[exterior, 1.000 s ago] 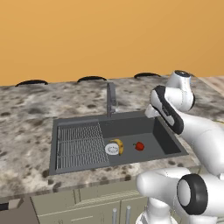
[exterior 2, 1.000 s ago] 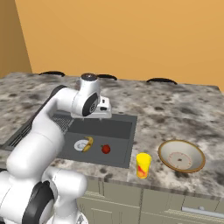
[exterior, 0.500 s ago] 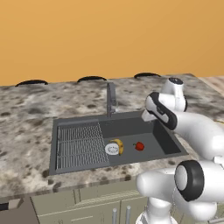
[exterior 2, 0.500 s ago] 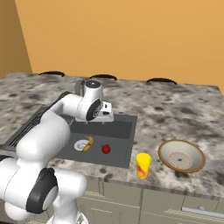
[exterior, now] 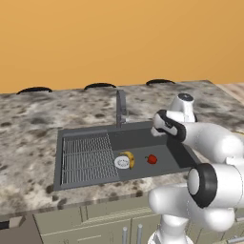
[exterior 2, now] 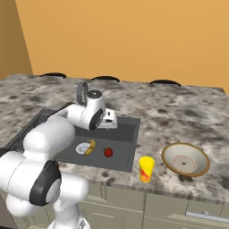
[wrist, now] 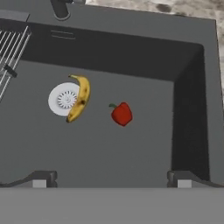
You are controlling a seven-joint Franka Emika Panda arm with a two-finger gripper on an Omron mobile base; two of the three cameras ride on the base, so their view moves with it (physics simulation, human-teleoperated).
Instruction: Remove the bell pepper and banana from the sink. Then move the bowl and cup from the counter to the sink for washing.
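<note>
Gripper (wrist: 111, 178): spread wide, holding nothing, poised above the sink; both tips low in hand view, well apart.
Sink (exterior: 143, 138): dark grey basin set in speckled counter (exterior: 28, 124); ribbed drainer (exterior: 88, 158) on left in left base view.
Pepper (wrist: 122, 113): red, on basin floor, apart from banana, between the tips and above them in hand view; open floor all round it.
Banana (wrist: 79, 98): curved, yellow, lying across edge of white drain (wrist: 62, 99), touching it.
Faucet (exterior: 121, 107): upright at back rim; base alone seen at top of hand view.
Cup (exterior 2: 146, 169): yellow with red mark, upright on counter near front edge, just right of sink in right base view.
Bowl (exterior 2: 185, 159): beige, on counter right of cup, apart from it.
Right base view: gives cup and bowl; arm covers drainer.
Left base view: gives drainer and faucet; arm covers part of basin's right wall.
Room: right wall of basin near pepper in hand view, floor toward front wall bare.
</note>
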